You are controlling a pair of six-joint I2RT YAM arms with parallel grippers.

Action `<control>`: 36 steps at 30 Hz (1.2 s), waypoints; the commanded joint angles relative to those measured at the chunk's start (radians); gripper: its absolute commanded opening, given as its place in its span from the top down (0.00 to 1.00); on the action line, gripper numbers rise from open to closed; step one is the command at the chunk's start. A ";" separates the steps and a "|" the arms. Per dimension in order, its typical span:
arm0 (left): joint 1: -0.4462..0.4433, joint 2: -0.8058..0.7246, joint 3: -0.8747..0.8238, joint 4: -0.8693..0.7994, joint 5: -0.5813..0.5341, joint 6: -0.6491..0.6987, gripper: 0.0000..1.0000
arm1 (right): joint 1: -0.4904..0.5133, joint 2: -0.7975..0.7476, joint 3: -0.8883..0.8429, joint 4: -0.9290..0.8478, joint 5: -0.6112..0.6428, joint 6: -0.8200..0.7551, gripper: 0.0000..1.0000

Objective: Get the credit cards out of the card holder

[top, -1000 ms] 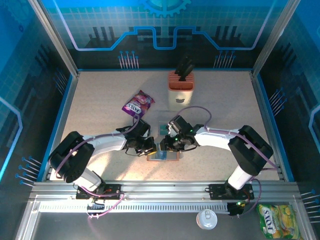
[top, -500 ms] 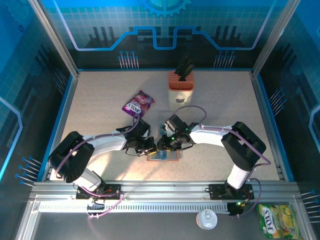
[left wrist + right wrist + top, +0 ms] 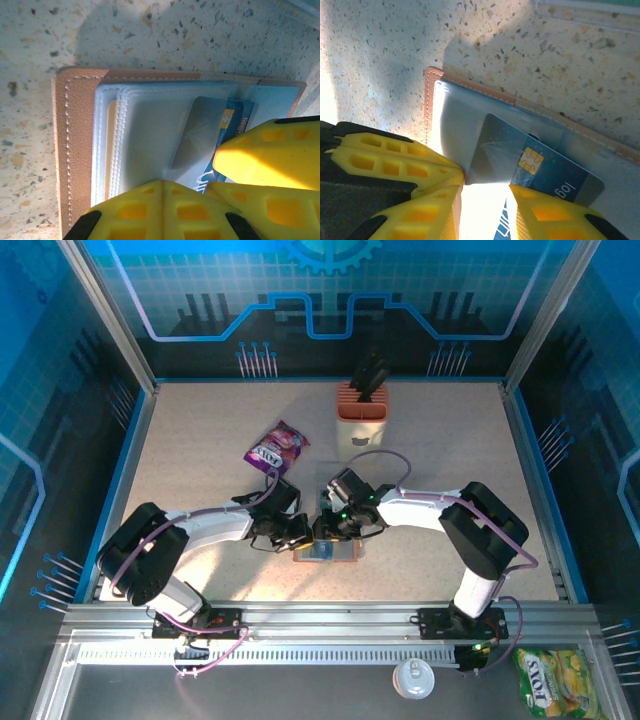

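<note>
Right wrist, credit card [image 3: 540, 162] half inside card holder [image 3: 452, 115], bottom edge glare-hidden

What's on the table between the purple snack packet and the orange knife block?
Nothing: in the top view, the table between snack packet and knife block is bare.

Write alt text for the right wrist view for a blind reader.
A teal-blue credit card with a gold chip lies angled, partly tucked in the clear pocket of the open brown card holder on a speckled table. The right gripper, yellow fingers apart, sits at the card's near edge; the left gripper reaches in from the left.
</note>
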 commanded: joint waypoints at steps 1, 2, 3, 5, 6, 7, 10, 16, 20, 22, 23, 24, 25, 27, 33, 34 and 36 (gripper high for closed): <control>0.003 -0.013 0.014 -0.032 -0.012 0.007 0.93 | 0.009 -0.052 -0.013 0.023 -0.010 -0.006 0.69; 0.003 -0.013 0.014 -0.032 -0.012 0.007 0.93 | 0.009 -0.061 -0.016 0.013 -0.003 -0.007 0.69; 0.003 -0.013 0.014 -0.032 -0.012 0.008 0.93 | 0.009 -0.068 -0.018 0.003 0.004 -0.008 0.69; 0.003 -0.013 0.012 -0.032 -0.011 0.008 0.93 | 0.009 -0.073 -0.021 -0.016 0.017 -0.010 0.69; 0.003 -0.012 0.012 -0.032 -0.011 0.007 0.93 | 0.009 -0.070 -0.023 -0.026 0.023 -0.013 0.69; 0.003 -0.013 0.010 -0.032 -0.012 0.008 0.93 | 0.010 -0.067 -0.023 -0.032 0.026 -0.013 0.69; 0.003 -0.013 0.006 -0.028 -0.010 0.007 0.93 | 0.009 -0.046 -0.027 -0.041 0.030 -0.014 0.69; 0.004 -0.018 0.003 -0.026 -0.012 0.008 0.93 | 0.011 -0.016 -0.026 -0.052 0.046 -0.017 0.69; 0.005 -0.014 0.001 -0.023 -0.011 0.008 0.93 | 0.013 -0.006 -0.018 -0.065 0.056 -0.024 0.69; 0.005 -0.015 0.000 -0.022 -0.011 0.007 0.93 | 0.014 -0.001 -0.016 -0.069 0.059 -0.027 0.68; 0.005 -0.015 0.000 -0.022 -0.011 0.007 0.93 | 0.014 0.002 -0.015 -0.067 0.059 -0.027 0.68; 0.005 -0.015 -0.003 -0.020 -0.010 0.006 0.93 | 0.014 0.004 -0.013 -0.066 0.057 -0.028 0.68; 0.007 -0.015 -0.002 -0.020 -0.011 0.007 0.93 | 0.014 0.006 -0.012 -0.064 0.054 -0.028 0.68; 0.007 -0.013 -0.002 -0.019 -0.008 0.007 0.93 | 0.014 0.012 -0.009 -0.056 0.047 -0.025 0.68; 0.008 -0.013 -0.002 -0.018 -0.007 0.007 0.93 | 0.014 0.019 -0.007 -0.014 0.018 -0.015 0.68; 0.009 -0.015 -0.003 -0.017 -0.008 0.007 0.93 | 0.014 0.017 -0.007 -0.011 0.017 -0.013 0.68; 0.009 -0.014 -0.005 -0.016 -0.008 0.007 0.93 | 0.014 0.012 -0.009 -0.003 0.014 -0.013 0.68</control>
